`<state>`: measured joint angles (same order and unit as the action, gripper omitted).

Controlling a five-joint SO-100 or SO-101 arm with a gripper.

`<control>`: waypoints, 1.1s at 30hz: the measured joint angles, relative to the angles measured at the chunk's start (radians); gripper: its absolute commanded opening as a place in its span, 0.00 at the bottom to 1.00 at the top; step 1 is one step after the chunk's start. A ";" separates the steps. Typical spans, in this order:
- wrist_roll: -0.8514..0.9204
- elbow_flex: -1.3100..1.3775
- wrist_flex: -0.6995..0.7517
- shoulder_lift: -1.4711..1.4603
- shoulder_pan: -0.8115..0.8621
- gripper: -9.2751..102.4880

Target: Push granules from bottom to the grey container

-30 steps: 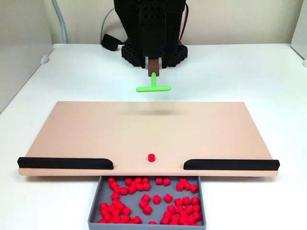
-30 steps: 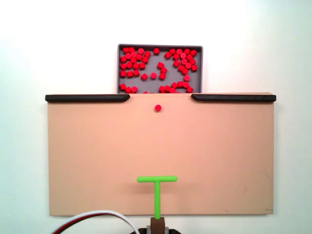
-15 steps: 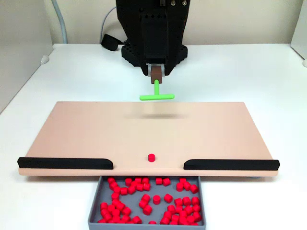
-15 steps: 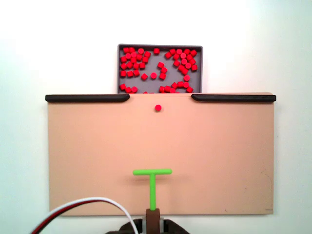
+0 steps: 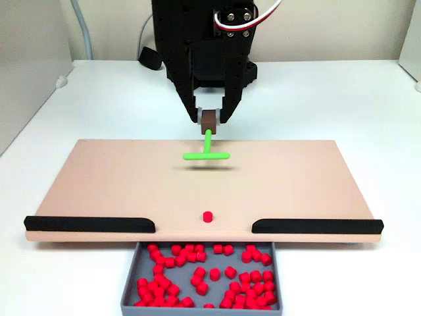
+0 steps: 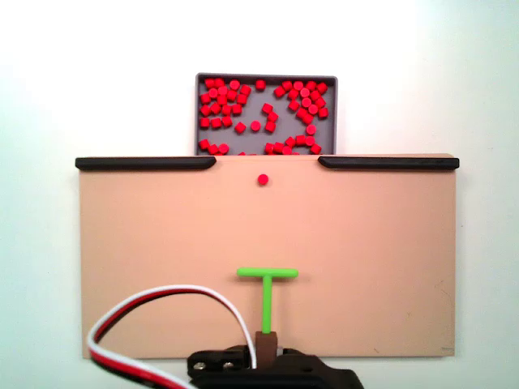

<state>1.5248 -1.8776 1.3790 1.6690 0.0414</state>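
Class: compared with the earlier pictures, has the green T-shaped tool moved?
Yes. The green T-shaped tool has advanced over the tan board toward the black strips.

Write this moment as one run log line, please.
gripper: shut on T-tool | tool: above board | one granule on board near gap | rest in tray

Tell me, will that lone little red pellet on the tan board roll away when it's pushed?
The small red cylindrical plastic pellet stands on its flat end, so it probably slides. If tipped, its round side would likely roll. It looks light, so the green T-shaped plastic tool should move it easily.
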 measured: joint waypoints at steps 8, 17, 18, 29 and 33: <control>-0.018 0.046 -0.002 -0.072 0.006 0.08; -0.025 0.081 -0.015 -0.124 0.006 0.08; -0.025 0.081 -0.025 -0.127 0.006 0.08; -0.005 0.086 -0.087 -0.166 -0.006 0.08; 0.002 0.091 -0.097 -0.178 -0.006 0.08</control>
<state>1.5263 -1.7871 1.2824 1.4910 0.0353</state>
